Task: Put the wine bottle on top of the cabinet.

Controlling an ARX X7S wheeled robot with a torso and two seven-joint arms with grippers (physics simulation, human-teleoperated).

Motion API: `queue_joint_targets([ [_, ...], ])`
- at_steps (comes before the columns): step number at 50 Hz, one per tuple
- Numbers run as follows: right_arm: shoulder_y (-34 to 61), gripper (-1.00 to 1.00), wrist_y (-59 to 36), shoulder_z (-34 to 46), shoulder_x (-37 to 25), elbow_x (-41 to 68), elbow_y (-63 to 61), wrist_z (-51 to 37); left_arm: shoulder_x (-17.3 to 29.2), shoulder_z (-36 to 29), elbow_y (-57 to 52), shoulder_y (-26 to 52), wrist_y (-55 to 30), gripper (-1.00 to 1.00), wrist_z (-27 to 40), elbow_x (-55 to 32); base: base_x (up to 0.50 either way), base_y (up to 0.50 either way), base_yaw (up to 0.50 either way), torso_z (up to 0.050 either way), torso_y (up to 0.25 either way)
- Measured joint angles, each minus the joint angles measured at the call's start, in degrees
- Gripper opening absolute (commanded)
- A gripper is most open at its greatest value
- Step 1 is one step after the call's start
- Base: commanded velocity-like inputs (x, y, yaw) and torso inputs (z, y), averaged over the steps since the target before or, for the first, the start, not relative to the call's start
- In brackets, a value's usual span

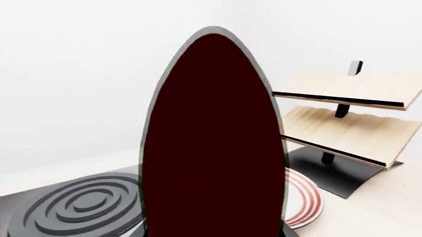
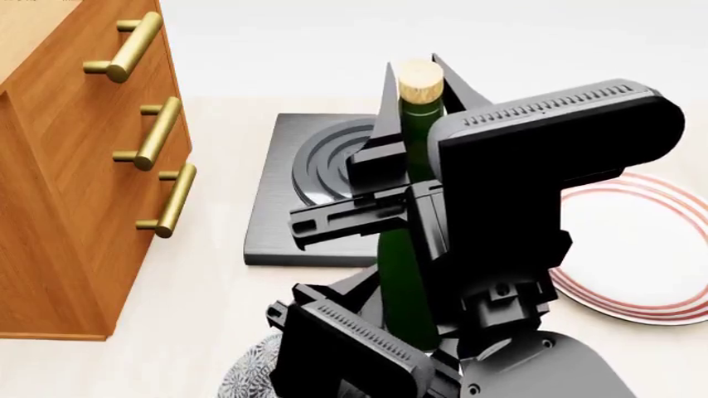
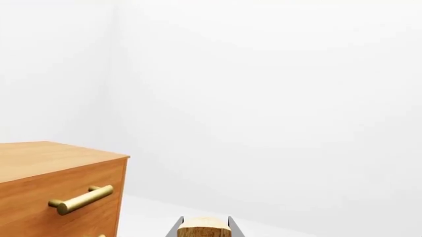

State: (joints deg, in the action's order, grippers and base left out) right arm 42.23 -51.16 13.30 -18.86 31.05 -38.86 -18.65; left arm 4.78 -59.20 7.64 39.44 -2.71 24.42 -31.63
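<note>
The wine bottle (image 2: 404, 274), dark green with a tan cork (image 2: 420, 80), stands upright in the middle of the head view, between my arms. My right gripper (image 2: 416, 73) is shut on its top, with a grey finger close on each side of the cork in the right wrist view (image 3: 204, 228). The bottle's body (image 1: 211, 143) fills the left wrist view, hard against the camera, and hides the left jaws. My left arm (image 2: 343, 344) comes up at the bottle's lower part. The orange-brown cabinet (image 2: 55, 191) with brass handles stands to the left; its top also shows in the right wrist view (image 3: 46, 155).
A black burner plate (image 2: 290, 207) lies behind the bottle. A white plate with red rings (image 2: 652, 249) is to the right. A pale slanted rack (image 1: 349, 113) stands beyond it. The rim of a patterned bowl (image 2: 245, 375) shows at the bottom.
</note>
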Motion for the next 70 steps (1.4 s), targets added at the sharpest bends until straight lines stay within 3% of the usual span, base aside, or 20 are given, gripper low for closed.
queue_joint_targets([
  [10,-0.4,-1.0,0.5,0.2,0.0,-0.2,-0.1,-0.1,0.2,-0.4,0.0,-0.1,0.2,-1.0,0.6,0.2,0.0,0.0,0.0,0.0,0.0],
  [11,-0.5,1.0,0.5,0.2,0.0,-0.1,-0.1,-0.1,0.2,-0.5,0.0,-0.1,0.2,-1.0,0.7,0.2,0.0,0.0,0.0,0.0,0.0],
  [29,-3.1,1.0,0.7,-0.9,-0.3,0.7,-2.1,-1.0,1.2,-2.2,-1.0,-0.1,0.1,-1.0,1.4,-0.9,0.0,0.0,0.0,0.0,0.001],
  [43,-10.1,1.0,-1.3,-7.2,-1.9,6.5,-13.3,-4.7,3.8,-1.1,-5.2,1.1,-1.6,-1.0,2.8,-3.3,0.0,0.0,0.0,0.001,0.001],
  [70,-35.7,1.0,16.9,-8.8,-4.9,-0.5,-15.3,-5.6,15.5,9.2,-13.0,14.3,-12.5,-1.0,9.8,-10.2,0.0,0.0,0.0,0.0,0.001],
])
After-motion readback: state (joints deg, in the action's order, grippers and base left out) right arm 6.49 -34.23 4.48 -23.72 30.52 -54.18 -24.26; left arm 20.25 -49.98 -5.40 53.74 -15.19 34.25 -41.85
